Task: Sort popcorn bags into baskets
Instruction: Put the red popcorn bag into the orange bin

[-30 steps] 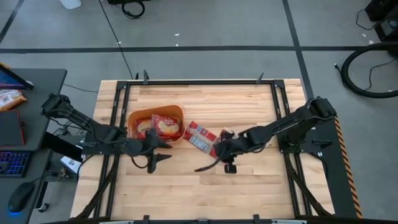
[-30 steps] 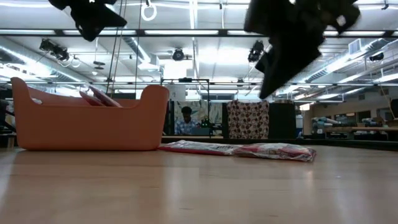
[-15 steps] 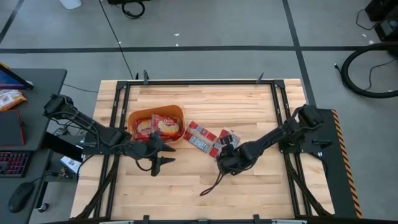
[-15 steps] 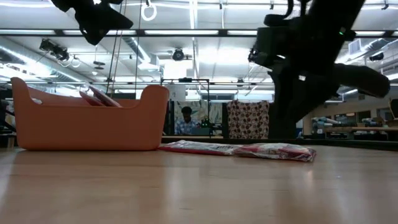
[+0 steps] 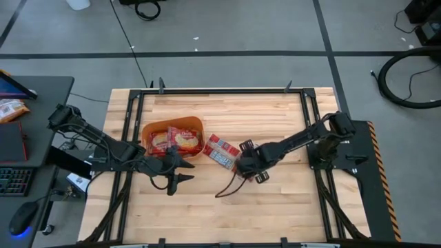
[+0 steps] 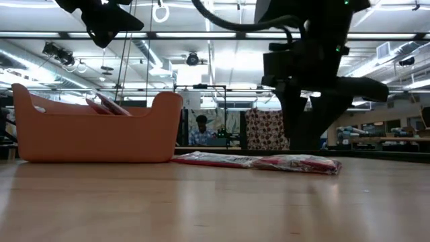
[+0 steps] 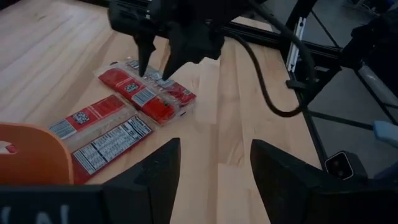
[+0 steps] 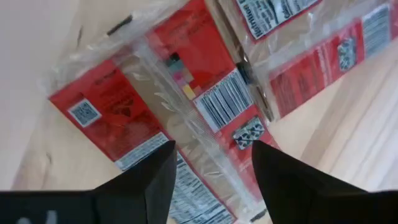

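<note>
A: Start on the left. What do you see?

B: The left gripper (image 5: 180,171) hangs over bare wood just in front of the orange tub (image 5: 147,131), fingers spread, nothing between them. It looks like it's waiting. Inside the tub lie two popcorn bags (image 5: 182,139), red and white, side by side.

A: And to the right of the tub?

B: More packets (image 5: 222,151) lie flat on the table (image 5: 275,213), just beside the tub's right wall and overlapping one another. The right gripper (image 5: 248,165) is down over the rightmost one (image 7: 149,94), fingers parted on either side of it and pointing at it. In its own wrist view the red wrapper with its barcode fills the gap between the open fingers. Nothing is lifted off the wood.

A: So which step is this?

B: I'd judge it's the reach for a pick-up. Next the fingers need to settle onto the flat packet and close on it alone, not the neighbour it overlaps, then carry it leftward into the tub. A thin, slick wrapper could slip.

A: The surroundings?

B: Pale butcher-block tabletop in a black frame, grey floor with cables around it. Beyond the table, a lit workshop with a person (image 6: 199,129) seated far back.
</note>
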